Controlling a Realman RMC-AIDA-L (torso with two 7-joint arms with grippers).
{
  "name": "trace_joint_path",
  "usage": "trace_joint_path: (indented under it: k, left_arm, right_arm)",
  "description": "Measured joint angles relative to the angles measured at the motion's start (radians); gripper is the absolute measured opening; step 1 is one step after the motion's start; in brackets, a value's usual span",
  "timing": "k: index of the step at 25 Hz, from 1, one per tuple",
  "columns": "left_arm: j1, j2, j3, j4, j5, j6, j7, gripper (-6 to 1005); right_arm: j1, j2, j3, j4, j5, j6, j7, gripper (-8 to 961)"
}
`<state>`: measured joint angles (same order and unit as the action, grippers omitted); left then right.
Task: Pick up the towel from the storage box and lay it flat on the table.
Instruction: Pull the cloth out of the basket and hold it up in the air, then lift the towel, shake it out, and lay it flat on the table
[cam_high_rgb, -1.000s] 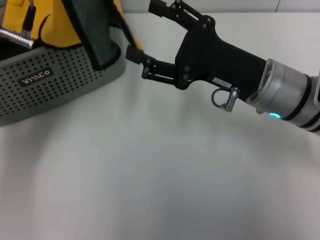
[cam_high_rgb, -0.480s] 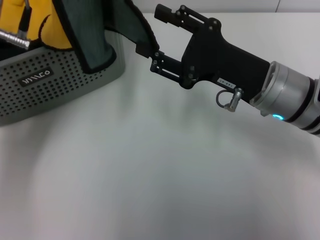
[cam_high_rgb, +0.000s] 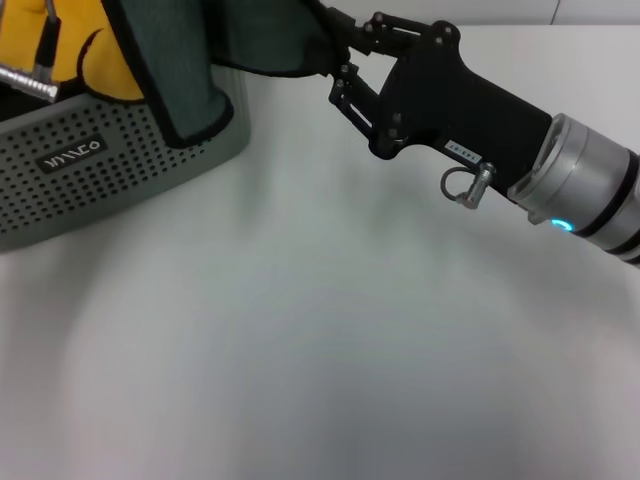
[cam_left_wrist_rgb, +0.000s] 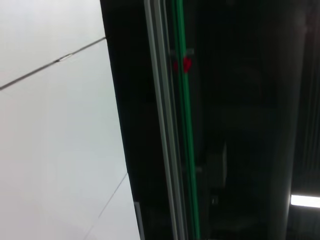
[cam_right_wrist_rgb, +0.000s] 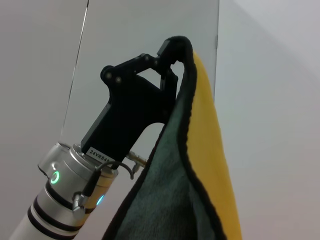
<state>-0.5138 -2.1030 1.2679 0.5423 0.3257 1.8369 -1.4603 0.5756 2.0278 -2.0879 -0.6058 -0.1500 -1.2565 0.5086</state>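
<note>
The towel (cam_high_rgb: 265, 40), dark green with a black border, hangs from above the head view and drapes over the near corner of the grey-green perforated storage box (cam_high_rgb: 110, 170). My right gripper (cam_high_rgb: 335, 45) reaches in from the right and is closing on the towel's right edge, above the white table (cam_high_rgb: 330, 330). In the right wrist view the towel (cam_right_wrist_rgb: 170, 200) shows its green and yellow faces, and my left gripper (cam_right_wrist_rgb: 175, 52) is shut on its top corner, holding it up. The left gripper's fingers are out of the head view.
Yellow cloth with a black border (cam_high_rgb: 60, 40) fills the box's top left, beside a metal connector (cam_high_rgb: 25, 80). The box carries a black label (cam_high_rgb: 70, 155). The left wrist view shows only a wall and a dark frame.
My right gripper moved up and to the right, and its open fingers began closing on the towel's right edge. The towel has spread further right, off the box.
</note>
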Motion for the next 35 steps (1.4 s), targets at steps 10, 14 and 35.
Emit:
trace_joint_path:
  k: [10, 14, 35]
  left_arm:
    - [0.004, 0.004, 0.007, -0.028, 0.015, 0.002, -0.001, 13]
    - [0.043, 0.017, 0.006, -0.015, 0.087, 0.001, -0.012, 13]
    - [0.324, 0.170, -0.222, 0.220, 0.781, 0.175, -0.079, 13]
  right_arm:
    - [-0.010, 0.000, 0.004, 0.004, 0.039, 0.020, -0.010, 65]
    - [-0.017, -0.011, 0.009, -0.051, 0.009, 0.072, 0.008, 6]
    - [-0.247, -0.058, 0.761, -0.587, -1.169, -0.327, 0.917, 20]
